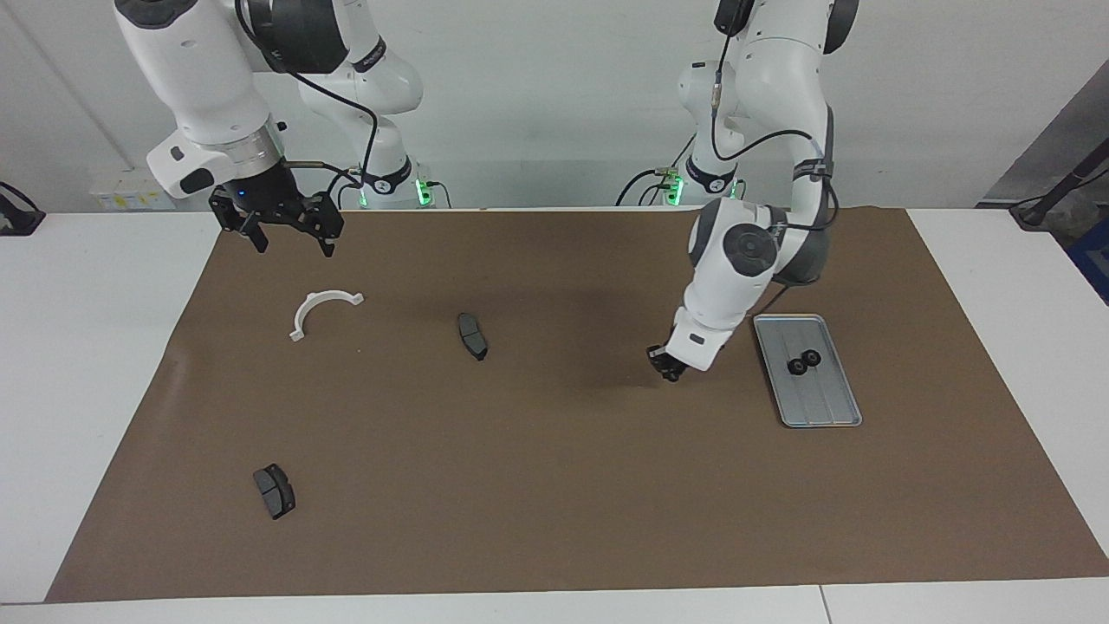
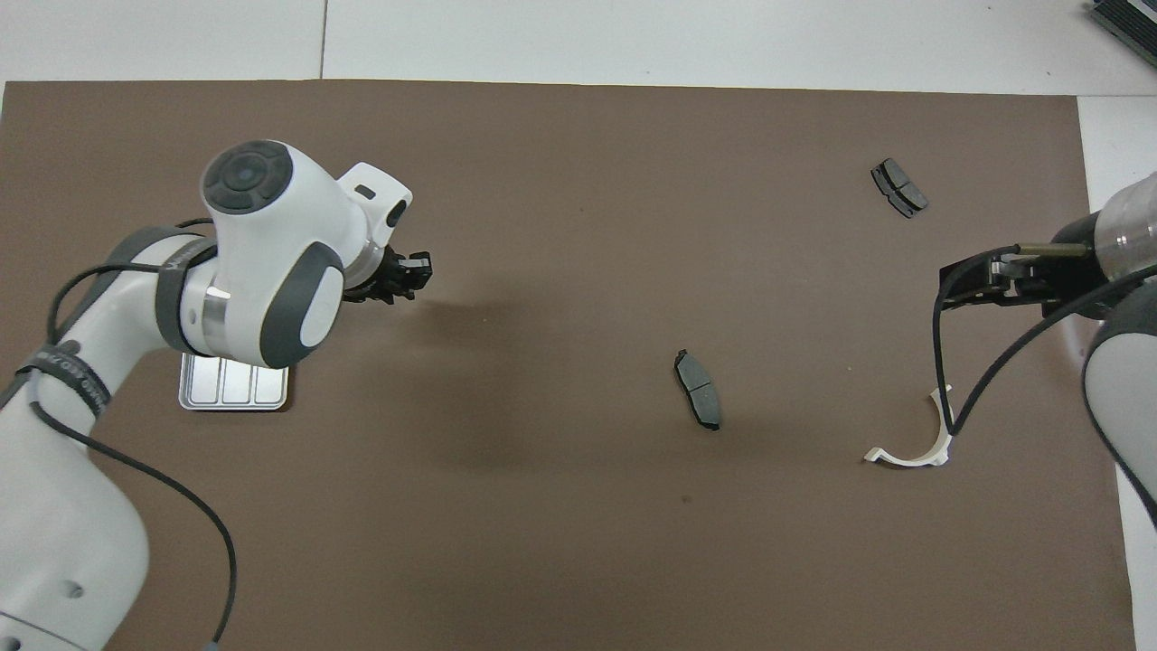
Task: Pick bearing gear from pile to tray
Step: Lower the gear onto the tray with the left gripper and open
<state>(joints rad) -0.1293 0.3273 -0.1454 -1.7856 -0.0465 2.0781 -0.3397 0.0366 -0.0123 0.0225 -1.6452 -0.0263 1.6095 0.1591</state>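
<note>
My left gripper (image 1: pixel 668 370) hangs low over the brown mat, beside the tray's edge that faces the right arm's end, and looks shut on a small black gear (image 1: pixel 670 374). It also shows in the overhead view (image 2: pixel 409 274). The silver tray (image 1: pixel 819 406) holds two black gears (image 1: pixel 797 367) (image 1: pixel 812 357). In the overhead view the left arm hides most of the tray (image 2: pixel 235 390) and both gears. My right gripper (image 1: pixel 293 236) is open and empty, raised over the mat near the white bracket (image 1: pixel 322 309), and waits.
One dark brake pad (image 1: pixel 472 335) (image 2: pixel 698 389) lies mid-mat. A second brake pad (image 1: pixel 274 490) (image 2: pixel 898 187) lies farther from the robots, toward the right arm's end. The bracket also shows in the overhead view (image 2: pixel 917 445). The brown mat (image 1: pixel 554 503) covers the table.
</note>
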